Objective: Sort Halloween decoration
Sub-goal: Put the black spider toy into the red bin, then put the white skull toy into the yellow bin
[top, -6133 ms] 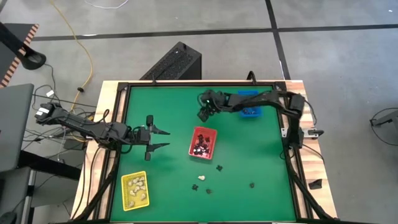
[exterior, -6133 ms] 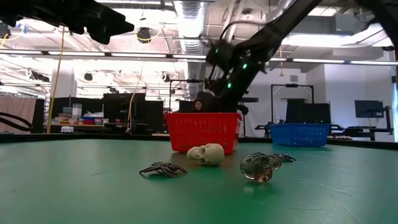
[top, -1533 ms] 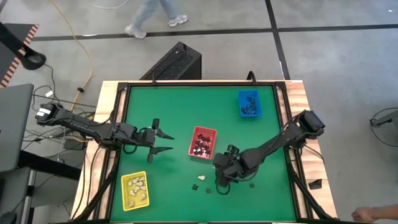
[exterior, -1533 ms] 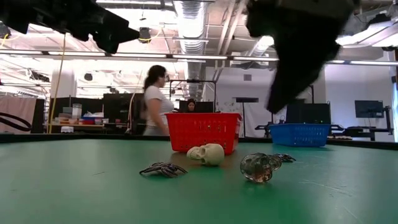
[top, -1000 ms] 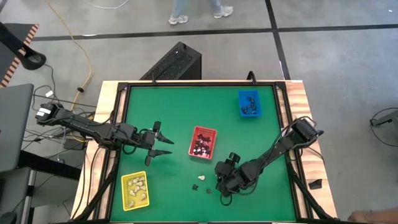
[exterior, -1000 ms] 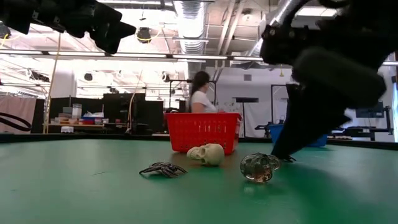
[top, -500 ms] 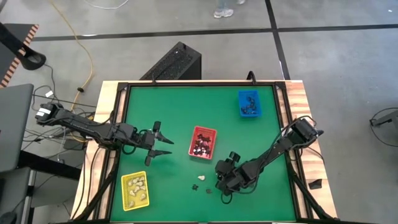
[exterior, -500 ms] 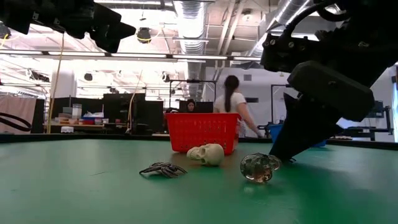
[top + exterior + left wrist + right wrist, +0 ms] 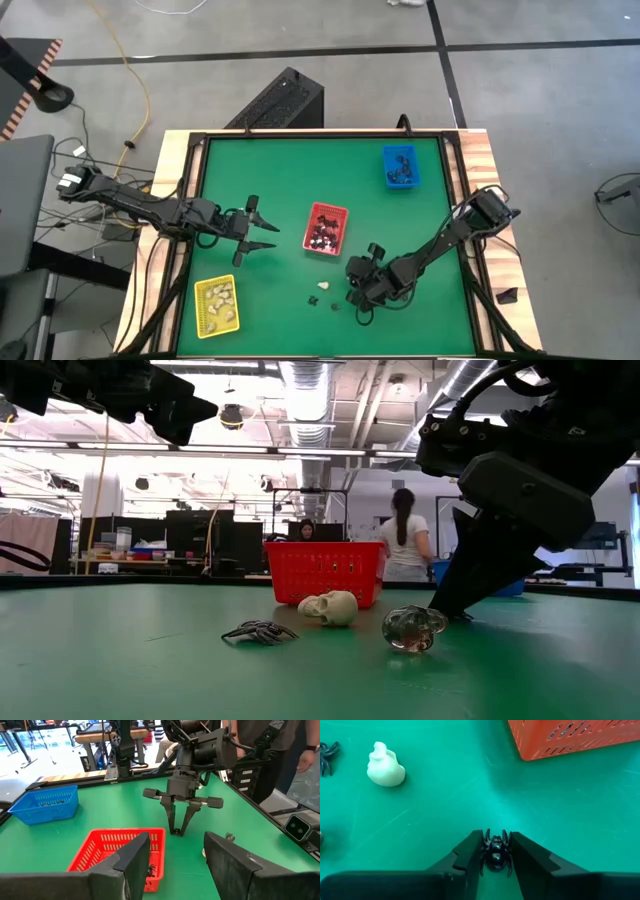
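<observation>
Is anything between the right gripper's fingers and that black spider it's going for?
Nothing visible. The black spider sits on the mat right between the fingers of the right gripper, both beside it.

Bright, even overhead light, soft shadows on green table (image 9: pixel 300 180), glaring ceiling lamps (image 9: pixel 310 390).

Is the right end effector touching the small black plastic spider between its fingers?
Touching: the right wrist view shows both fingers pressed against the small black plastic spider.

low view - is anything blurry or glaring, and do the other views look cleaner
Low view: ceiling lights glare bright; the right gripper looms large and dark. Right wrist view: black spider between the fingers looks sharp, evenly lit. High view: even light, soft shadows.
</observation>
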You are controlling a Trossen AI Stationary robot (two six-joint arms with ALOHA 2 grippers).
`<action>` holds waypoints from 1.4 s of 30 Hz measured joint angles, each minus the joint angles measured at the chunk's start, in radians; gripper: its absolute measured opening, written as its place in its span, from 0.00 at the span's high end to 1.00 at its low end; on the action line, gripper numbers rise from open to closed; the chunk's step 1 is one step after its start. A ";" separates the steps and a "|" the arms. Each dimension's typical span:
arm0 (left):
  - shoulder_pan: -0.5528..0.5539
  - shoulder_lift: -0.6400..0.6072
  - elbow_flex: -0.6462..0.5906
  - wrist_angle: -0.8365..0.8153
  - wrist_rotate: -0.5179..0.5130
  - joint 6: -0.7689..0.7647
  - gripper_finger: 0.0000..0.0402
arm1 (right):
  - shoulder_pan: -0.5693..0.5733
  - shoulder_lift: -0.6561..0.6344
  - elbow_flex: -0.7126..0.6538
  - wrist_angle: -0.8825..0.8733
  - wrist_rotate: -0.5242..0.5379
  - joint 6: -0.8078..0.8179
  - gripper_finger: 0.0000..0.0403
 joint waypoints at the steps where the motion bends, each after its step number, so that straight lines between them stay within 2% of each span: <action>1: 0.000 0.000 0.000 0.000 0.000 0.000 0.56 | 0.000 -0.004 0.000 0.000 -0.002 0.000 0.67; 9: 0.000 0.000 0.000 -0.005 -0.001 0.000 0.56 | -0.003 -0.108 -0.005 0.007 -0.028 -0.055 0.68; 14: 0.000 0.000 0.000 -0.005 -0.001 0.002 0.56 | -0.022 -0.190 -0.004 0.063 -0.008 -0.155 0.68; 20: 0.000 0.000 0.001 0.004 0.003 0.007 0.56 | -0.135 -0.234 -0.003 0.221 0.040 -0.382 0.68; 25: 0.000 0.000 0.001 0.008 0.030 -0.005 0.56 | -0.253 -0.229 -0.003 0.248 -0.056 -0.444 0.68; 28: 0.000 0.000 0.001 0.009 0.034 -0.011 0.56 | -0.295 -0.219 -0.003 0.256 -0.091 -0.494 0.65; 36: -0.001 0.004 0.001 0.046 0.144 -0.010 0.56 | -0.333 -0.226 -0.002 0.246 -0.164 -0.477 0.51; 39: -0.019 0.077 0.002 0.132 0.165 -0.022 0.56 | -0.319 -0.253 -0.002 0.243 -0.167 -0.464 0.48; 42: -0.052 0.225 0.008 0.279 0.169 -0.022 0.56 | -0.289 -0.289 -0.002 0.217 -0.167 -0.444 0.48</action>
